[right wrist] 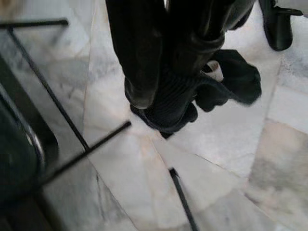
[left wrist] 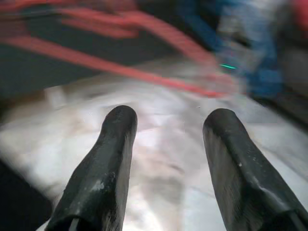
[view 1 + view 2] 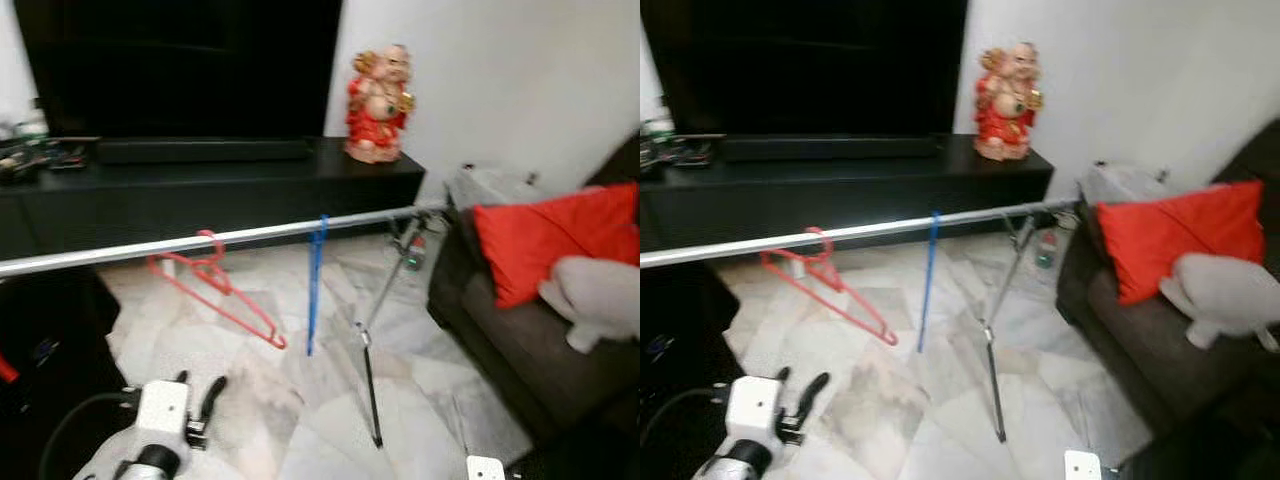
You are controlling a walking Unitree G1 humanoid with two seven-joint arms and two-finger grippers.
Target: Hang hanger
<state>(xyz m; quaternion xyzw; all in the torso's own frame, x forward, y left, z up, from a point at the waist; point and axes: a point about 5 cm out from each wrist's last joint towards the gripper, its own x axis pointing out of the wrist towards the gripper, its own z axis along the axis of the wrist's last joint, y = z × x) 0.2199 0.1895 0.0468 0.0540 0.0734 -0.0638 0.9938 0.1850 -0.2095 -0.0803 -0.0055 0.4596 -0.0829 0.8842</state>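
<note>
Across the frame from nine to two o'clock, a silver clothes rail (image 3: 250,235) above pale marble floor (image 3: 300,400). At twelve o'clock, a black TV cabinet (image 3: 200,190) topped at one o'clock by a red and gold figurine (image 3: 378,104). At three o'clock, a dark sofa (image 3: 500,340) bearing a red cushion (image 3: 555,240). Hooked on the rail at nine o'clock, the red hanger (image 3: 215,285); just beside it toward centre, a blue hanger (image 3: 316,285). At seven o'clock, the left gripper (image 2: 168,159), fingers (image 2: 110,163) apart, grasping nothing. Over the marble, the right gripper (image 1: 163,72), fingers pressed together.
</note>
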